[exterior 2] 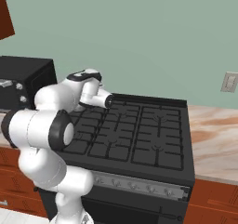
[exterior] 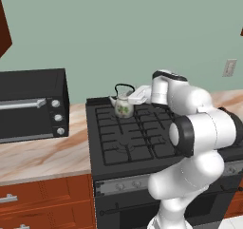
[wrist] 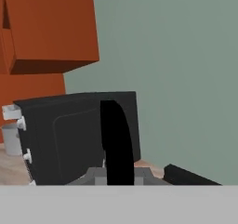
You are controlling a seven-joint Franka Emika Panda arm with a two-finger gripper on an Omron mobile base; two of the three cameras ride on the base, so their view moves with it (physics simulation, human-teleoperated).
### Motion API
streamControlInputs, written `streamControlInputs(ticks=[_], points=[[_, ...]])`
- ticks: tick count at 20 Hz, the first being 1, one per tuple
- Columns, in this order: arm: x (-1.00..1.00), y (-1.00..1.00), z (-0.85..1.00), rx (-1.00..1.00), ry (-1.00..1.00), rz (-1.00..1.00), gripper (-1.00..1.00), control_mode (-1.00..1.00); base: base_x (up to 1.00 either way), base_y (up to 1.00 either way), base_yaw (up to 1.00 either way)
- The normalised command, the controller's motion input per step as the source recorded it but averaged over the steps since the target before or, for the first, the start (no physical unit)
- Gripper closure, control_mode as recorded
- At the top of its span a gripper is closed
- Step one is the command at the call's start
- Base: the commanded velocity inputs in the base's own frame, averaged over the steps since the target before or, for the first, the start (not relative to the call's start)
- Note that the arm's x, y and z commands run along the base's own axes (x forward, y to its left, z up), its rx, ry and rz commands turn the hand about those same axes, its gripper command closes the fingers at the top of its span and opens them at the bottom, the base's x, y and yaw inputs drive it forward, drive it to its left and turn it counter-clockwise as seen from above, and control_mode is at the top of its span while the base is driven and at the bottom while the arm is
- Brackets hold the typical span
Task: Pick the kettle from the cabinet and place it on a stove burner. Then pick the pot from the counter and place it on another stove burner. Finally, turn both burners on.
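Note:
The cream-white kettle (exterior: 123,106) with a green leaf print stands upright on the back-left burner of the black stove (exterior: 127,140). My gripper (exterior: 135,94) reaches in from the right and is shut on the kettle's thin black arched handle. In the hand view that handle (wrist: 116,139) rises as a black band between my fingertips at the gripper (wrist: 116,174). In the right base view my arm hides the kettle, and the stove (exterior 2: 139,135) shows bare grates on its right side. A grey pot (wrist: 10,139) peeks out past the toaster oven. The reddish-brown cabinet (wrist: 46,28) hangs above.
A black toaster oven (exterior: 31,104) sits on the marbled counter (exterior: 42,157) left of the stove. More counter (exterior 2: 214,144) lies to the right. A grey knob strip (exterior 2: 139,186) runs along the stove front. Wooden drawers (exterior: 42,199) are below.

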Motion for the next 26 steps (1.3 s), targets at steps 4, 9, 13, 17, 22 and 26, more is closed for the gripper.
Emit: streamControlInputs(ticks=[4,9,13,17,22,26], points=[[0.19,0.0,-0.15,0.0,0.0,0.0,1.0,-1.0,0.0,0.0,0.0],[0.19,0.03,-0.12,0.0,0.0,0.0,1.0,-1.0,0.0,0.0,0.0],[0.23,0.01,-0.07,0.0,0.0,0.0,1.0,-1.0,0.0,0.0,0.0],[0.21,0.02,-0.06,0.0,0.0,0.0,1.0,-1.0,0.0,0.0,0.0],[0.2,0.04,-0.05,0.0,0.0,0.0,1.0,-1.0,0.0,0.0,0.0],[0.19,0.02,-0.09,0.0,0.0,0.0,1.0,-1.0,0.0,0.0,0.0]])
